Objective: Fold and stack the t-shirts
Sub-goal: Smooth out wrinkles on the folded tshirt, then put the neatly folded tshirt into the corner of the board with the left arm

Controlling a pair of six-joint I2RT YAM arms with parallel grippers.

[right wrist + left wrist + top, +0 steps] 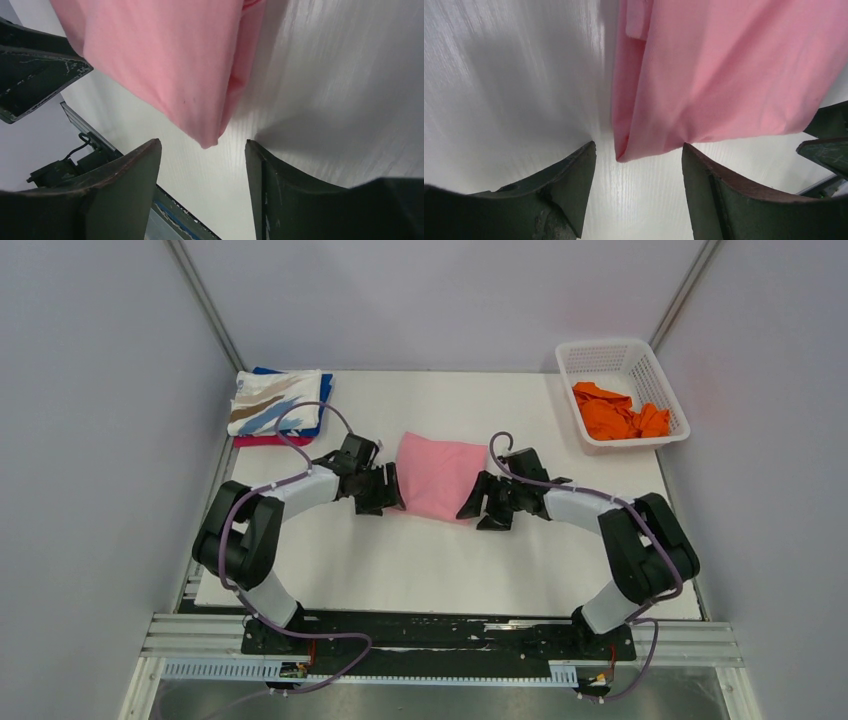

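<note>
Pink t-shirt point(437, 476) lies folded on white table point(420, 565) between grey walls point(90, 390).

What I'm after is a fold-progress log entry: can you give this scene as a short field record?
pink t-shirt: folded, central, between the grippers
left gripper: open, a shirt corner just ahead of it
right gripper: open, likewise
folded stack: far-left corner, streaked white on top
orange t-shirt: crumpled in the white basket, far right
</note>
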